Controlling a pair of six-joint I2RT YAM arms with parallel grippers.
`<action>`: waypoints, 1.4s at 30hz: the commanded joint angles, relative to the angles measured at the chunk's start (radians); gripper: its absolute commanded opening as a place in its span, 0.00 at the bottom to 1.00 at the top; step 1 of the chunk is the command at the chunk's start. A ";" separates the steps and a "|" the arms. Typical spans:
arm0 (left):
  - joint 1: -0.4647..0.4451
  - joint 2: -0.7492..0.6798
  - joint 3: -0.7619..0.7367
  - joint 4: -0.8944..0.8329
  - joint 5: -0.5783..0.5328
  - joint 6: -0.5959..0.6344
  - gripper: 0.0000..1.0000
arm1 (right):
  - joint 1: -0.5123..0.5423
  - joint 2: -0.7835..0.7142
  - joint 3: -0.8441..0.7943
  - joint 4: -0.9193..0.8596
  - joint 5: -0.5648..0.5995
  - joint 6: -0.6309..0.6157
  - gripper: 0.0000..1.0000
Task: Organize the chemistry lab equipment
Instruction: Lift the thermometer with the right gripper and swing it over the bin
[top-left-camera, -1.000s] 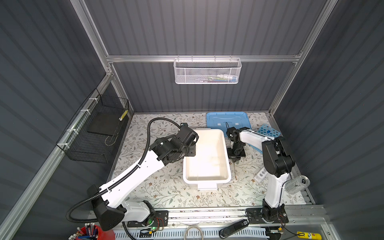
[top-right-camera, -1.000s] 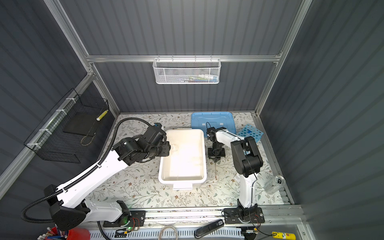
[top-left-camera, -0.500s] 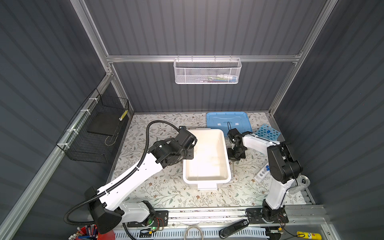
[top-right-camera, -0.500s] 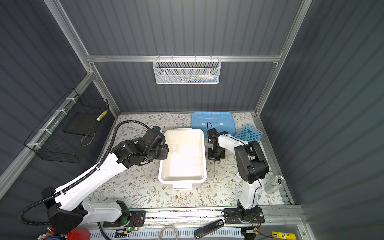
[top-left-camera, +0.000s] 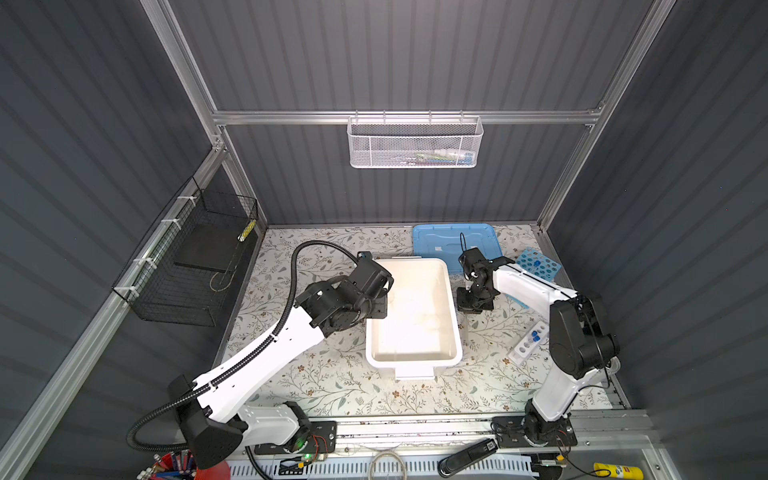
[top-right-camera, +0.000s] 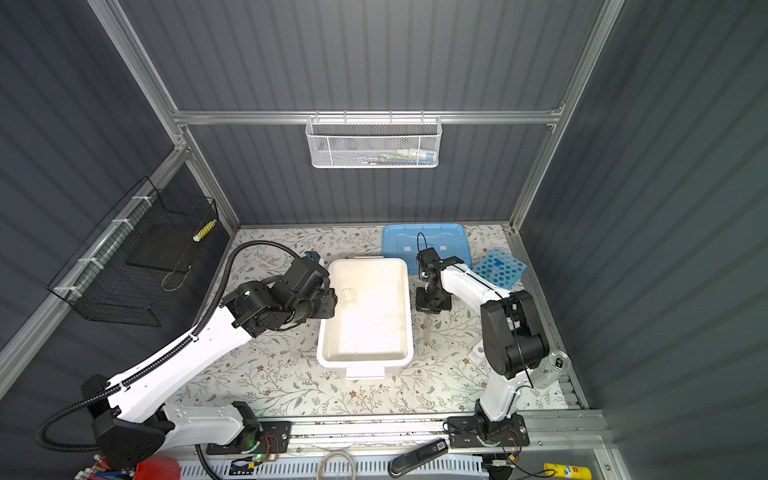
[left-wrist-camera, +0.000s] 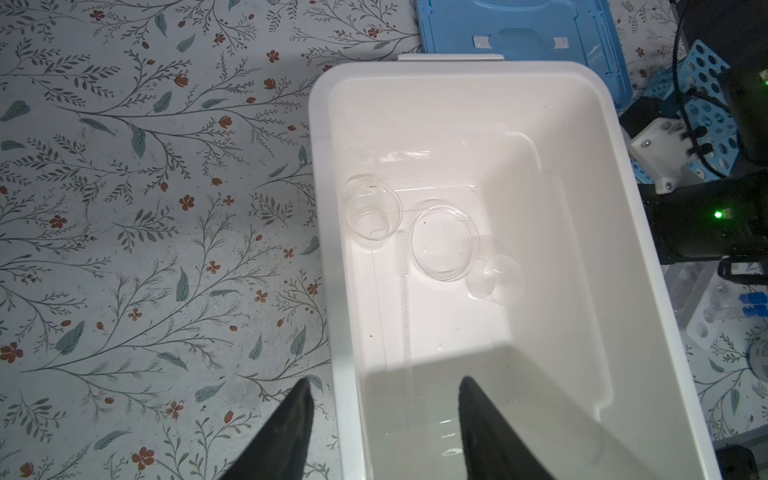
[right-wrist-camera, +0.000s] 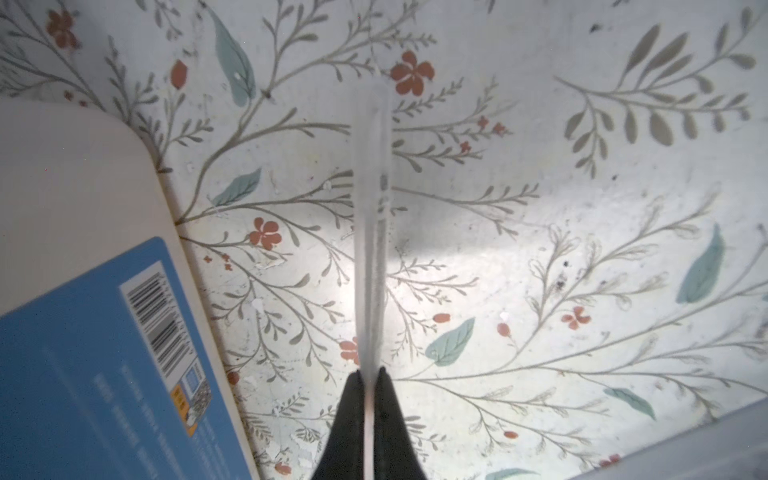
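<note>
Hanging over the bench (right-wrist-camera: 582, 249) just beside the white tub (top-left-camera: 453, 307), the thin glass rod (right-wrist-camera: 370, 208) could clip the tub's rim and snap, since it is held by one end only. The left tool (left-wrist-camera: 385, 380) gapes half spread above the tub's edge, empty; the right tool (right-wrist-camera: 368, 374) pinches the rod.

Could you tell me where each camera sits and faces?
Top views: high in front, looking down toward the back wall; left arm, right arm, white tub show.
Left wrist: on the left arm, looking down into the tub past the open left gripper.
Right wrist: on the right arm, looking down at the floral table past the right gripper, shut on a thin glass rod.
Shared: top views and left wrist show tub and blue lid.
</note>
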 joint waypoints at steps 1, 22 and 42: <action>0.010 -0.001 0.008 0.009 -0.010 0.013 0.58 | -0.004 -0.030 0.038 -0.082 -0.021 -0.008 0.00; 0.052 -0.009 0.104 -0.008 -0.007 -0.012 0.58 | -0.058 -0.170 0.414 -0.342 -0.208 0.011 0.00; 0.087 0.017 0.143 -0.025 0.007 0.006 0.58 | -0.006 -0.172 0.579 -0.341 -0.401 0.097 0.00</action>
